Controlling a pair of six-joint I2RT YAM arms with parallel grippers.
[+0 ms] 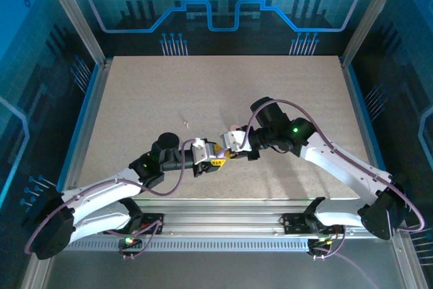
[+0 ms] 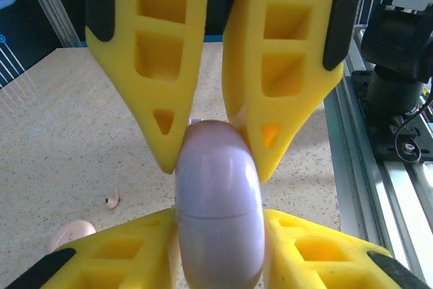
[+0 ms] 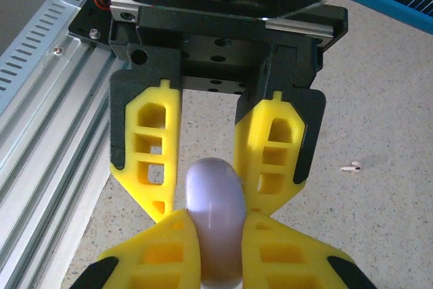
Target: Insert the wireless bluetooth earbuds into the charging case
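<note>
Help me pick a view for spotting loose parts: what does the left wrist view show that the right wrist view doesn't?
Left wrist view: a tiny whitish earbud beside a pale pink rounded piece on the table, and a black arm base by the rail. Right wrist view: a stemmed earbud lying alone on the table, and a black mount carrying the far fingers. Both: the lavender case edge-on between two pairs of yellow fingers.

Two yellow-fingered hands, the left hand (image 2: 218, 216) and the right hand (image 3: 216, 216), one lavender charging case (image 2: 216, 194), one pale pink disc (image 2: 71, 233), two tiny earbuds, one earbud (image 2: 111, 199) near the disc, one earbud (image 3: 351, 166) farther left.
</note>
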